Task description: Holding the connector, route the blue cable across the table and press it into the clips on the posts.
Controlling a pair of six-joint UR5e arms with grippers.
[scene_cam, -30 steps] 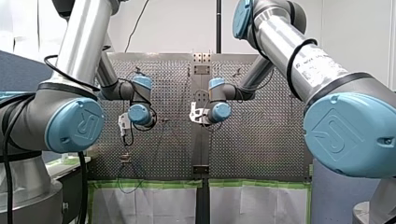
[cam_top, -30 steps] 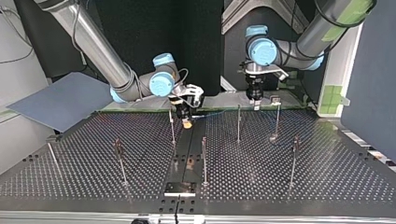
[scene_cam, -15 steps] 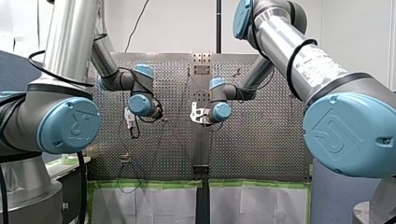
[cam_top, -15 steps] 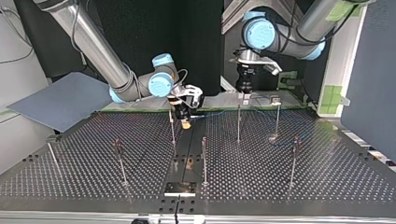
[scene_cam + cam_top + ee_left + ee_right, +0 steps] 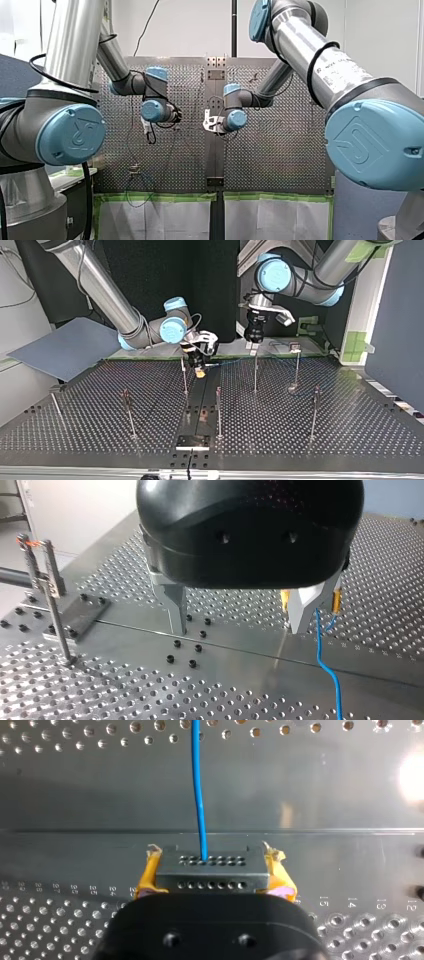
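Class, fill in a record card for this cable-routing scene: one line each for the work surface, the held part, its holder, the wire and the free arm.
Surface: perforated metal table with thin upright posts
Held part: connector, a dark block with two rows of holes
Holder: my right gripper, shut on it, yellow pads either side
Wire: blue cable leaves the connector and runs ahead over the table
Free arm: my left gripper, open, nothing between its fingers

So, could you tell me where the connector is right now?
The connector sits clamped between my right gripper's yellow pads, low over the table's central strip in the top view, beside a post.
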